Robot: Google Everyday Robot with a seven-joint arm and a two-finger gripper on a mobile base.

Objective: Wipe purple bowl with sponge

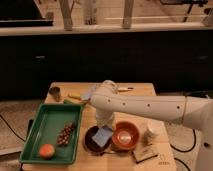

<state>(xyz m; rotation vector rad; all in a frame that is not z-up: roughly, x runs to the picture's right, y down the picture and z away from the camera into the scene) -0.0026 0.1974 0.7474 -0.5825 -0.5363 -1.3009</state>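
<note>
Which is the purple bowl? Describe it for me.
Find the big green tray on the left. Just right of it, below the gripper, sits the purple bowl. It is dark and is under the sponge; the neighbouring orange bowl is bright.

The wooden table (137, 93) carries a green tray (47, 125) on its left. A purple bowl (90, 143) and an orange bowl (125, 136) touch near the front, with a white cup (151, 131) and a brown-and-white block (145, 154) beside them. A small dark cup (55, 92) stands far back. The gripper (104, 124) hangs over the purple bowl.
</note>
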